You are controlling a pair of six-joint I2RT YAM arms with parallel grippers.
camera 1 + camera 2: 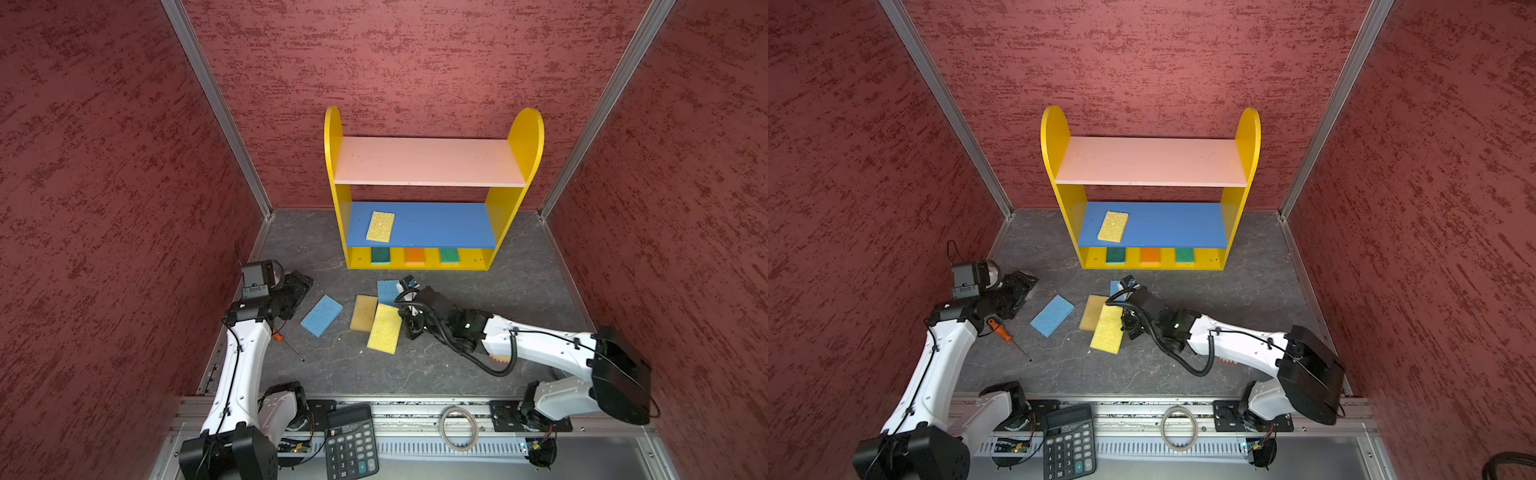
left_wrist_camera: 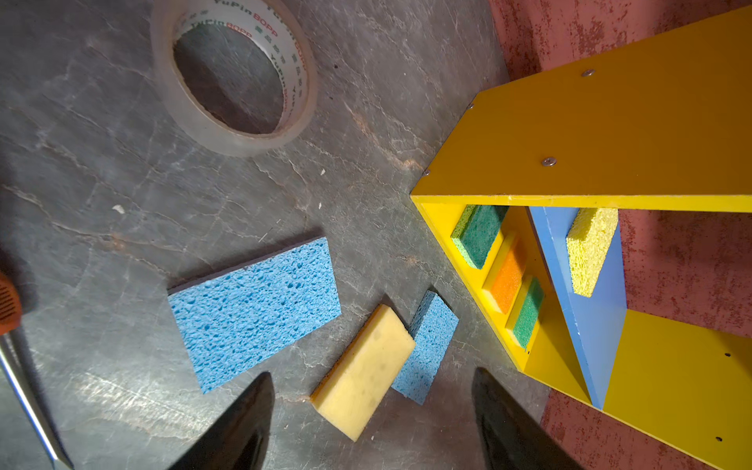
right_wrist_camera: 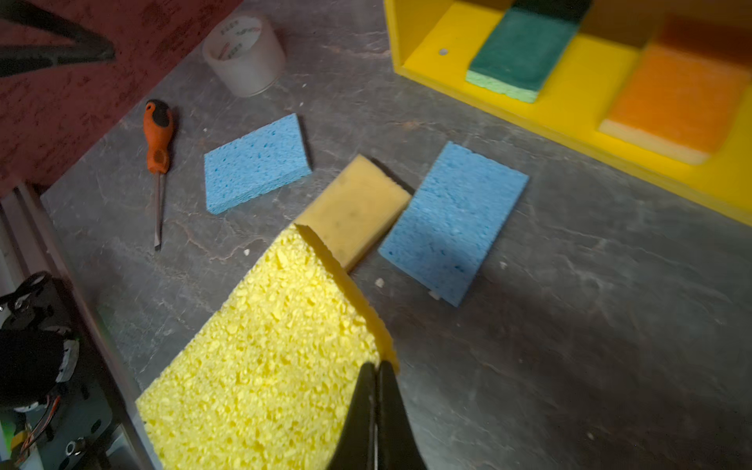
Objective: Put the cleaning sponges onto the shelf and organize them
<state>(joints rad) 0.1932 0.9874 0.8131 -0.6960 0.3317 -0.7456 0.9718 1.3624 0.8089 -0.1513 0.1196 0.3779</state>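
Right gripper (image 3: 376, 407) closed on edge of yellow sponge (image 3: 264, 346), partly over tan sponge (image 3: 354, 203), left gripper (image 2: 371, 372) open, empty, near left blue sponge (image 2: 252, 309)

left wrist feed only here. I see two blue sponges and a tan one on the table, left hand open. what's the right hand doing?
Observer: The right hand is shut on one edge of a yellow sponge, next to the tan sponge.
Operator: lifted?
Observer: Yes. In both top views its far end overlaps the tan sponge.
Operator: top board taken?
Observer: No. The shelf has nothing on its pink top board.
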